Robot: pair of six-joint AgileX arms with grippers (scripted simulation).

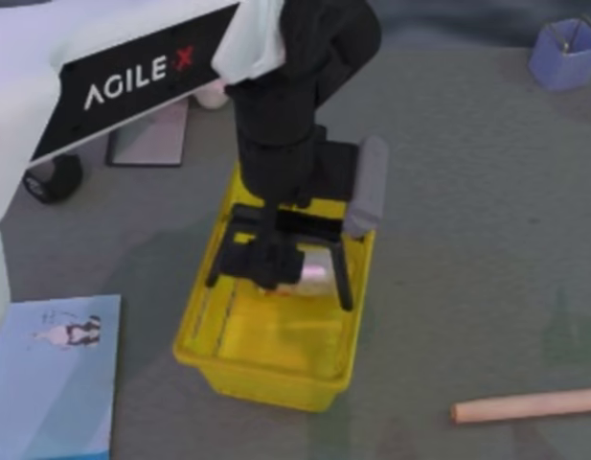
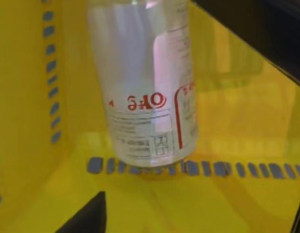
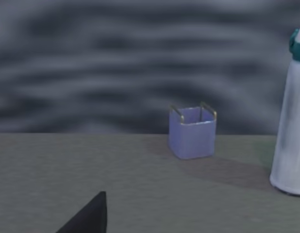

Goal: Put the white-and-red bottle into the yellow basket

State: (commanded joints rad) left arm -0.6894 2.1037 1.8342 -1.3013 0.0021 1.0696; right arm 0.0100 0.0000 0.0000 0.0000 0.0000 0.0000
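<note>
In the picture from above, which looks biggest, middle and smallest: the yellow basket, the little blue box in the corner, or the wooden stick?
As they look in the top view:
1. The yellow basket, by far the largest.
2. The wooden stick, long but thin.
3. The blue box, smallest, though partly cut off by the picture's edge, so its rank against the stick is unsure.

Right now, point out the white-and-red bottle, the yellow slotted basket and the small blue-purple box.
white-and-red bottle (image 2: 140,97): left wrist view, its labelled side.
yellow slotted basket (image 1: 266,379): top view, its near wall.
small blue-purple box (image 3: 192,133): right wrist view, its front face.
</note>
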